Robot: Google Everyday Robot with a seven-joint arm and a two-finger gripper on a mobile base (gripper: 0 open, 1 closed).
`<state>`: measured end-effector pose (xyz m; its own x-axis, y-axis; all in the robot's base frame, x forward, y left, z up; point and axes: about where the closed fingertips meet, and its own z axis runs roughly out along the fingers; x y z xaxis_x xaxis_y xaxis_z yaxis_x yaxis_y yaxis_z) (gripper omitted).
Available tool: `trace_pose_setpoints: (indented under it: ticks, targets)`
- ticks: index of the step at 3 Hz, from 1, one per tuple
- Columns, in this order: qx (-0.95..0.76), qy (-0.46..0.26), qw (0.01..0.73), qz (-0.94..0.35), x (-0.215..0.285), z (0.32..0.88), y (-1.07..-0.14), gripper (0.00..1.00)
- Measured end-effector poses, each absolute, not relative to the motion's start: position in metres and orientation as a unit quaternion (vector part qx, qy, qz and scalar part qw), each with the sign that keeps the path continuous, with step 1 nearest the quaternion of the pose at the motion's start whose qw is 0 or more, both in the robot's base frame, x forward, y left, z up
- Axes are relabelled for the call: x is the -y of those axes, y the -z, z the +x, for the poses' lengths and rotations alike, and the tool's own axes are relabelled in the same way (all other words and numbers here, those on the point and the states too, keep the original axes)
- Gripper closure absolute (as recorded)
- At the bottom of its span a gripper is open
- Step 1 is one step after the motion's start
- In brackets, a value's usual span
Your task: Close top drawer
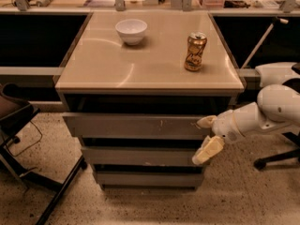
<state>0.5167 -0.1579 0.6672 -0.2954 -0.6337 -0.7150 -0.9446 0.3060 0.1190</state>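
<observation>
My gripper (207, 136) is spread open, holding nothing, upper finger at the right end of the top drawer (136, 126); its long front runs leftward from my gripper, standing partly out

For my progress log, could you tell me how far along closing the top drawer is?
Done: the gripper sits at the top drawer's right end, upper finger on its front. In hand: the push. Left: the drawer juts out and needs sliding fully in.
</observation>
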Motion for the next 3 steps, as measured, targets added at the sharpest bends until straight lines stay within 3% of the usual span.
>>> trace_pose_setpoints:
  ticks: [3]
  targets:
    - [-0.757,-0.278,0.285,-0.519,0.1523,0.5247,-0.6672,0.00]
